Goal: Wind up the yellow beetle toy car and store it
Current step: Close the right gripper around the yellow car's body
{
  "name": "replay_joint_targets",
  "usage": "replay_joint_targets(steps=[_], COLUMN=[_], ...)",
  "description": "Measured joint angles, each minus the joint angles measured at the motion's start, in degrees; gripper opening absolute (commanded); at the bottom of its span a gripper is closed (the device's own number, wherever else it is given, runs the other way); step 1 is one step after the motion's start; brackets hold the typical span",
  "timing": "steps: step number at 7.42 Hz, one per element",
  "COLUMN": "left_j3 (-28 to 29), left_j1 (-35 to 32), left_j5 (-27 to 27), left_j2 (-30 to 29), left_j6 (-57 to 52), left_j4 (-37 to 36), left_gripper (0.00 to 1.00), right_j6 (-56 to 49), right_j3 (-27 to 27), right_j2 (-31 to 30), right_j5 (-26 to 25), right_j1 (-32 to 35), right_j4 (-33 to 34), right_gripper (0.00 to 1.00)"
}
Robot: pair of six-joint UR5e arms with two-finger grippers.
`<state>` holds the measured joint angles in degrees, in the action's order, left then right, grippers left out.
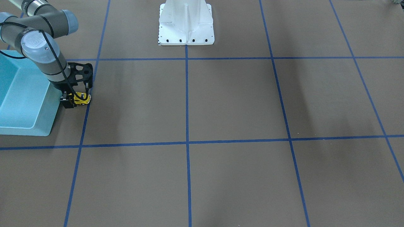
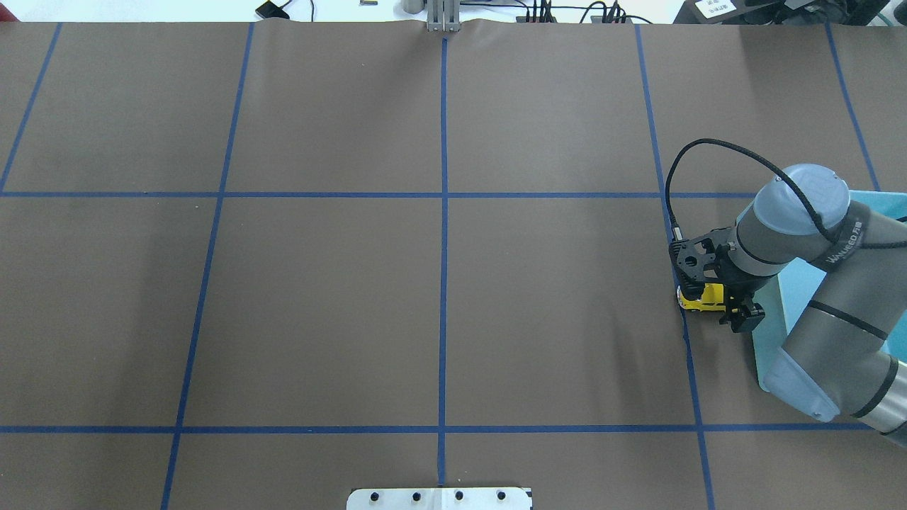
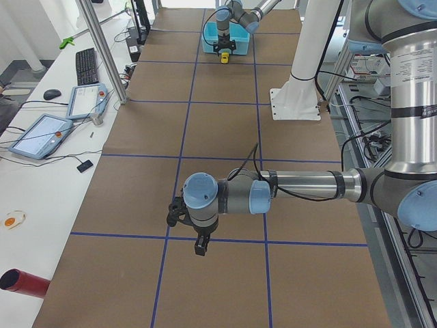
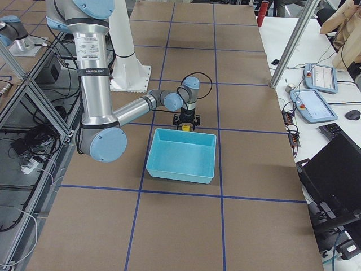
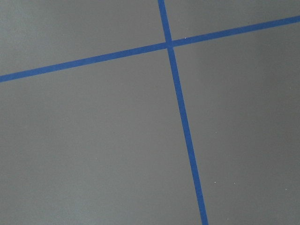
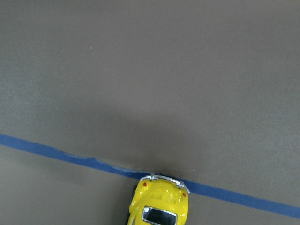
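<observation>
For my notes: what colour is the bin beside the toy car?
The bin is turquoise; clearest in exterior right view.

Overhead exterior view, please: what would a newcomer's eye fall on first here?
The yellow beetle toy car, a bright spot on the brown table, sits on a blue tape line at the right, with the right gripper around it. Just beside it lies a turquoise bin, partly hidden under the right arm.

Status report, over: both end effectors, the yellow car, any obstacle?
Right end effector closing on the yellow beetle toy car, at a blue tape line. Left end effector far away, state unclear. Teal bin beside car, nothing between.
</observation>
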<state>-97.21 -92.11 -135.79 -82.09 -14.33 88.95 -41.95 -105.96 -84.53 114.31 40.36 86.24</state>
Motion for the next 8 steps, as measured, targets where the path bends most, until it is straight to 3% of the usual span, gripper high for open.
replay_joint_targets(steps=[1,2,3,6,8], left_j3=[0.0,0.0,0.0,-0.01,-0.07], left_j1=[0.0,0.0,-0.02,-0.17,-0.3], left_j5=[0.0,0.0,0.0,0.0,0.0], left_j2=[0.0,0.0,0.0,0.06,0.08], left_j6=[0.0,0.0,0.0,0.0,-0.05], left_j4=[0.0,0.0,0.0,0.0,0.0], left_gripper=[1.0,1.0,1.0,1.0,1.0], right_j6=[-0.05,-0.19,-0.4,-0.63,-0.47], right_j3=[0.24,0.37,0.4,-0.66,-5.66], right_j2=[-0.02,-0.02,-0.01,0.51,2.01], right_j5=[0.02,0.03,0.08,0.58,1.59], right_j1=[-0.05,-0.11,-0.13,0.0,1.34], right_j4=[-0.01,-0.02,-0.04,0.12,5.93], right_gripper=[0.55,0.21,0.0,0.0,0.0])
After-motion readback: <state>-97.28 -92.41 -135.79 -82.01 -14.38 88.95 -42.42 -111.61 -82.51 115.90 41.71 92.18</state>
